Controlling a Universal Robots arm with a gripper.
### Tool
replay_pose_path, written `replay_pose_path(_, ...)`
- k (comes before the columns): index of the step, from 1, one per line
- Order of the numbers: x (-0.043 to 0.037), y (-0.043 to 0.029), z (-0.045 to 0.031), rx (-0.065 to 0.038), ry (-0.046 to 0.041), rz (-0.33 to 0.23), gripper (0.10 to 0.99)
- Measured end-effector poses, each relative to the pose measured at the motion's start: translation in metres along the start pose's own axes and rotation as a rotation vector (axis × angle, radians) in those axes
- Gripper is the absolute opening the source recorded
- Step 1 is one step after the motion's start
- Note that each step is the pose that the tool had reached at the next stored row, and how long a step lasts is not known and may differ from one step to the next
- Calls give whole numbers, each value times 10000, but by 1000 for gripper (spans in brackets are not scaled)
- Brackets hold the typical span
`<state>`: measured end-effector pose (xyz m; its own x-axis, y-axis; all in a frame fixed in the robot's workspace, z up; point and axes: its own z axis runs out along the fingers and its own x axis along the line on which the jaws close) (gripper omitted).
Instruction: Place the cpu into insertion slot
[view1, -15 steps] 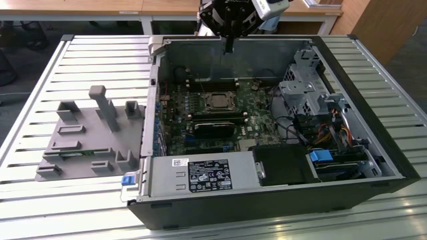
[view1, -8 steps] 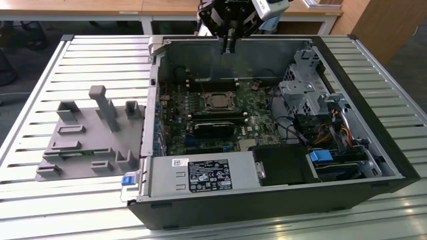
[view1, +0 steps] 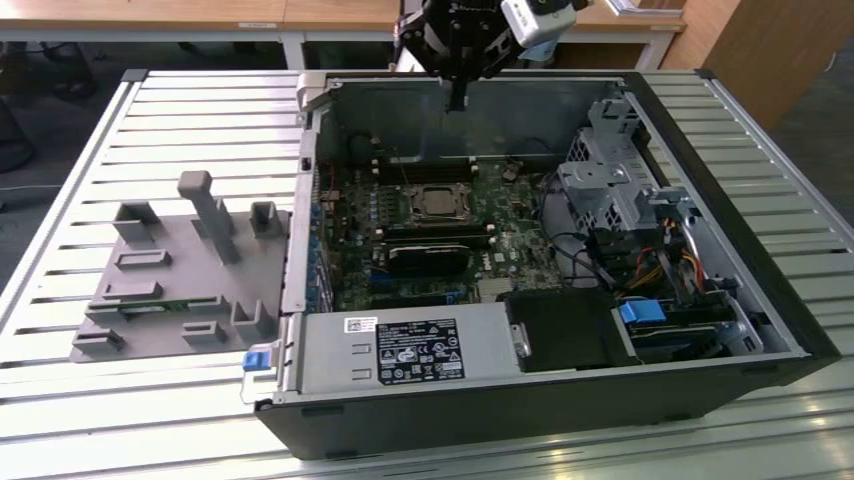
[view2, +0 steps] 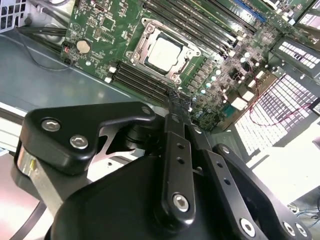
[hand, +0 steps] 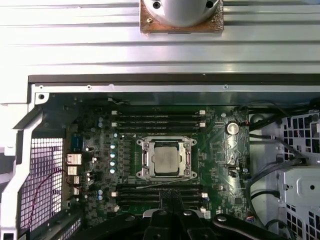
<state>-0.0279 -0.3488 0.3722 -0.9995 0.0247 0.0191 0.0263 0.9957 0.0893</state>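
The cpu (view1: 434, 204) is a small silvery square lying flat inside the insertion slot (view1: 434, 189), on the green motherboard of the open computer case (view1: 747, 300). Both wrist views show it seated there: the cpu (view2: 164, 52) (hand: 166, 160) sits within the slot's metal frame (view2: 141, 29) (hand: 145, 161). My gripper (view1: 458, 101) hangs above the case's far wall, off to the far side of the slot. Its black fingers (view2: 176, 107) (hand: 172, 196) are pressed together with nothing between them.
The case lies on a slatted metal table (view1: 747, 110). A grey moulded fixture (view1: 174, 270) stands at the exterior view's left. Inside the case are black memory slots (hand: 157, 116), a black card (view1: 427, 257), a power supply (view1: 400, 350) and a drive cage with cables (view1: 607, 185).
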Motion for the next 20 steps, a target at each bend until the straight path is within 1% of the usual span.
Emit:
replay_pose_path(1, 0, -1, 11, 0, 0, 1, 106)
replay_pose_path(6, 13, -6, 68, -1, -14, -1, 106)
replay_pose_path(8, 36, -8, 81, -2, -65, -7, 106)
replay_pose_path(10, 70, -10, 89, -3, -165, -14, 106)
replay_pose_path(11, 78, -10, 95, -6, -188, -16, 106)
replay_pose_path(12, 91, -14, 128, -6, -221, -21, 106)
replay_pose_path(17, 99, -21, 211, -5, -223, -18, 106)
replay_pose_path(20, 132, -23, 224, -5, -238, -21, 106)
